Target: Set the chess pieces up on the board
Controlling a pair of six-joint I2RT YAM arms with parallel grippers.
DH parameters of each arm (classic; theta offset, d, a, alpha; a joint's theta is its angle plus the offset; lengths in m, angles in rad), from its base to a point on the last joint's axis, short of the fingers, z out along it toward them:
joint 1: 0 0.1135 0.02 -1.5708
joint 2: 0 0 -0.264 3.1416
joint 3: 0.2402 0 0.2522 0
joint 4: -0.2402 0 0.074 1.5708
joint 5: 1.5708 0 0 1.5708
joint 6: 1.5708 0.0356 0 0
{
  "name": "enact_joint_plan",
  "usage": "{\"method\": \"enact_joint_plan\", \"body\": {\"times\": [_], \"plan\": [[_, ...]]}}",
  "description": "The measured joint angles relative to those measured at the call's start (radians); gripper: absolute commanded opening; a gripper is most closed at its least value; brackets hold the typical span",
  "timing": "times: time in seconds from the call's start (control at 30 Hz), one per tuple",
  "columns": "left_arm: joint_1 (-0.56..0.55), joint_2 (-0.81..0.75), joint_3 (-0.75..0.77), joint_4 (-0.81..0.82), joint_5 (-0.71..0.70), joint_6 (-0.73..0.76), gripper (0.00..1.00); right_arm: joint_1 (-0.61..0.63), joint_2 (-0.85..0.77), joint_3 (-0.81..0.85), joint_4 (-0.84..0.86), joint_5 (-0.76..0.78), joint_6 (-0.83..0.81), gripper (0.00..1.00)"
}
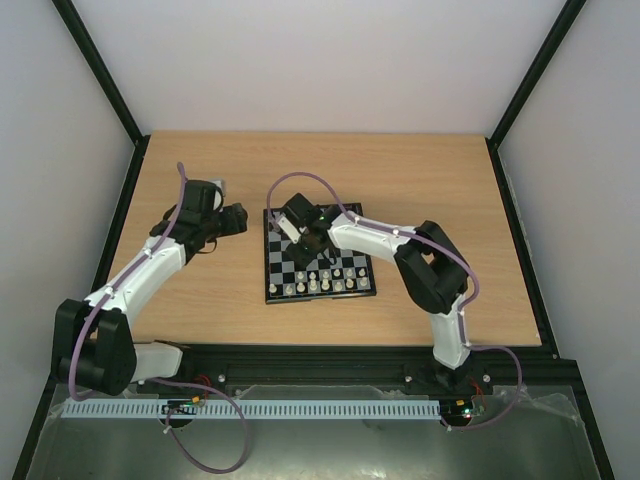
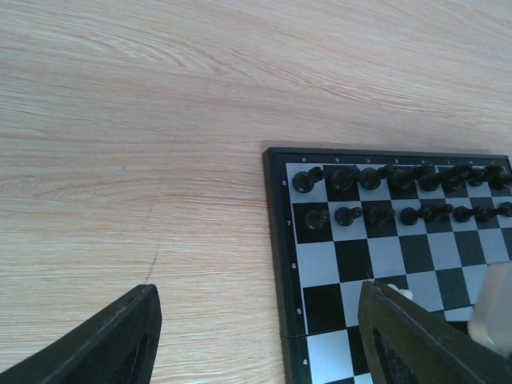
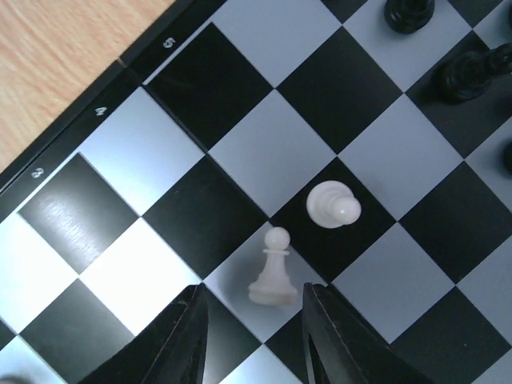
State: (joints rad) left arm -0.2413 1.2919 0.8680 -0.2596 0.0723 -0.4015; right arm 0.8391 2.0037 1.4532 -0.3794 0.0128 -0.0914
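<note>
The board (image 1: 318, 262) lies mid-table. Cream-white pieces (image 1: 322, 283) stand along its near rows. Black pieces (image 2: 400, 178) fill its two far rows in the left wrist view. My right gripper (image 1: 308, 236) hovers over the board's left-middle, open. In the right wrist view its fingertips (image 3: 180, 332) flank a white pawn (image 3: 274, 276) lying on a pale square, with a gap on each side. A second white piece (image 3: 332, 206) stands on the black square just beyond. My left gripper (image 1: 235, 218) is open and empty over bare wood left of the board (image 2: 318, 264).
The wooden table (image 1: 200, 300) stretches wide on both sides of the board. Black frame posts (image 1: 100, 70) and pale walls bound it. The right arm (image 1: 430, 265) reaches over the board's right and far part, hiding some black pieces in the top view.
</note>
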Motion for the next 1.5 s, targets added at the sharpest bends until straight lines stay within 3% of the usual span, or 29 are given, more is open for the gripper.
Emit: {"method": "enact_joint_plan", "body": {"times": [1.2,1.37,1.5], "plan": [[0.0,0.0,-0.006,0.01,0.093,-0.009,0.7,-0.006,0.063,0.053,-0.05,0.024,0.036,0.15],[0.0,0.027,-0.008,0.051,0.204,-0.027,0.68,-0.016,-0.036,-0.064,-0.014,-0.024,0.008,0.15],[0.0,0.062,-0.042,0.127,0.364,-0.085,0.61,-0.027,-0.158,-0.15,0.016,-0.089,-0.016,0.15]]}}
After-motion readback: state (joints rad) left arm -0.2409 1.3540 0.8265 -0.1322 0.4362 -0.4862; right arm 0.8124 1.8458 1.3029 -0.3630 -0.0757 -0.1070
